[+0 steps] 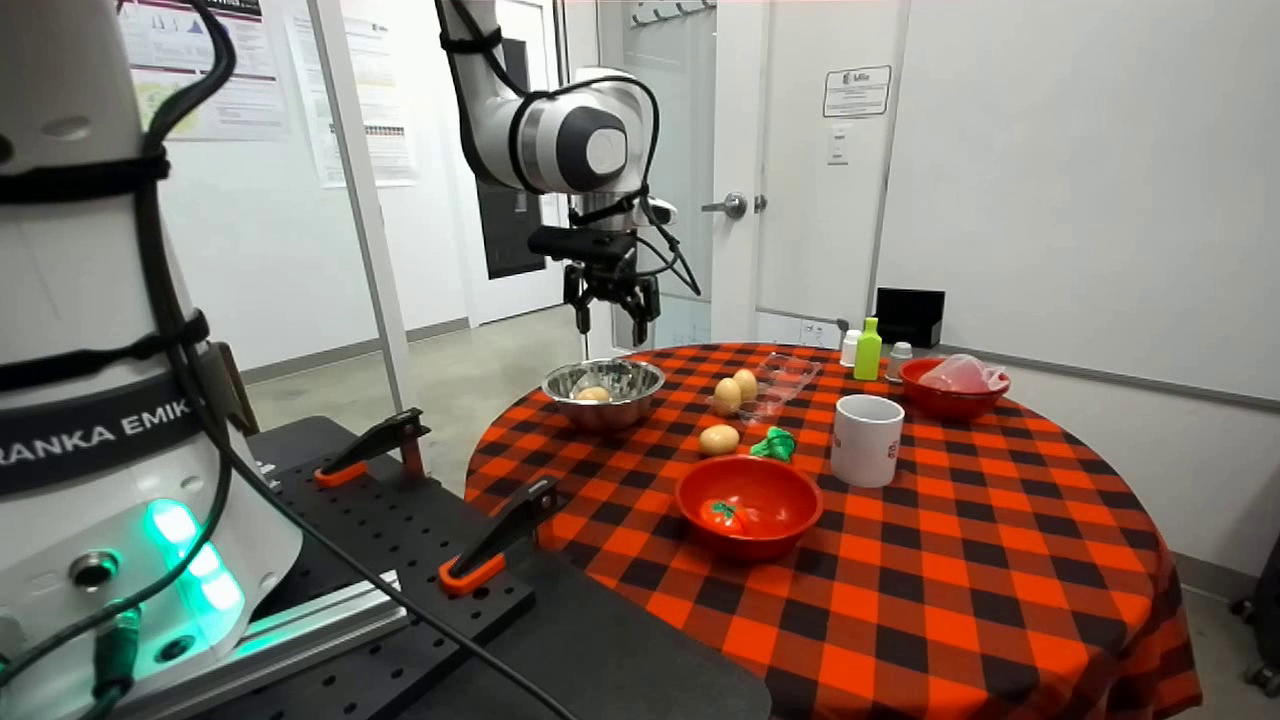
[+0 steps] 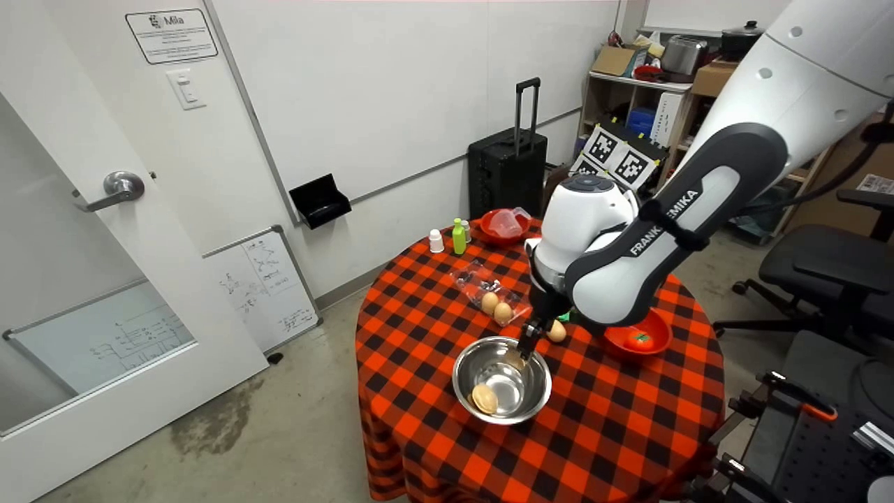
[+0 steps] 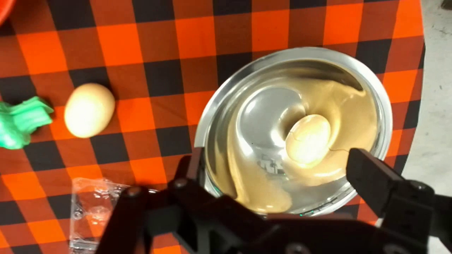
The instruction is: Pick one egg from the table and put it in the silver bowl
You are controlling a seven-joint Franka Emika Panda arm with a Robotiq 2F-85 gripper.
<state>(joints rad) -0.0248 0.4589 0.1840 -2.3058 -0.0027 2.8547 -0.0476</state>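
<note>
The silver bowl (image 1: 610,417) stands near the table edge; it also shows in an exterior view (image 2: 510,384) and in the wrist view (image 3: 265,116). A light brown egg (image 3: 308,141) lies inside it, also seen in both exterior views. My gripper (image 1: 612,328) is open and empty above the bowl, its fingers (image 3: 277,155) spread wide on either side. A thin thread-like line runs from the egg toward one finger in the wrist view. Another egg (image 1: 719,440) lies on the cloth, also in the wrist view (image 3: 89,110). Two eggs (image 2: 496,307) sit at a clear plastic carton.
The clear carton (image 1: 790,375) lies beyond the loose egg. A green item (image 1: 774,444), a red bowl (image 1: 750,470) holding a tomato, and a white mug (image 1: 866,440) stand nearby. Small bottles (image 1: 868,350) and another red bowl (image 1: 953,402) are at the back.
</note>
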